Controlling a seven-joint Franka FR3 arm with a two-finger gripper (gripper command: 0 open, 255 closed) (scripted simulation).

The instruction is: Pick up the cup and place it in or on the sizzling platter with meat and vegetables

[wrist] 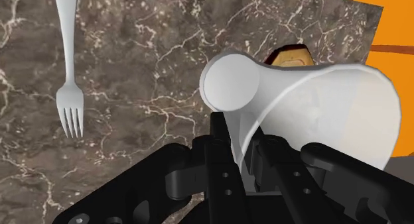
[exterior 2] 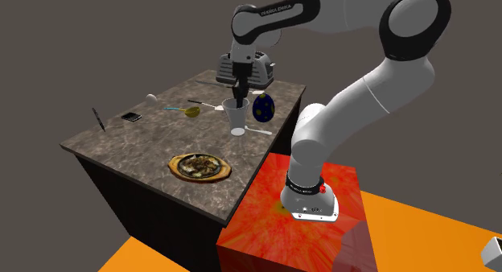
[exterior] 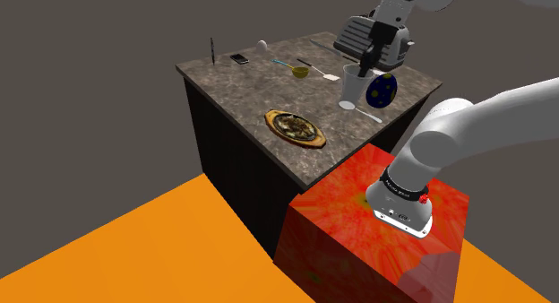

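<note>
The gripper (wrist: 240, 142) clasps the white cup (wrist: 318, 103) by its wall. In the shoulder view, the platter (exterior: 295, 127) lies at the cup's eight o'clock.

The gripper (wrist: 240, 150) pinches the white cup (wrist: 298, 103) by its wall (one finger inside); a white fork (wrist: 69, 90) lies on the marbled counter (wrist: 152, 57).

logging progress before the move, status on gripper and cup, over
Gripper shut on cup wall. Cup upright, not yet on platter. Beside cup, on side away from platter: fork, blue egg.
</note>
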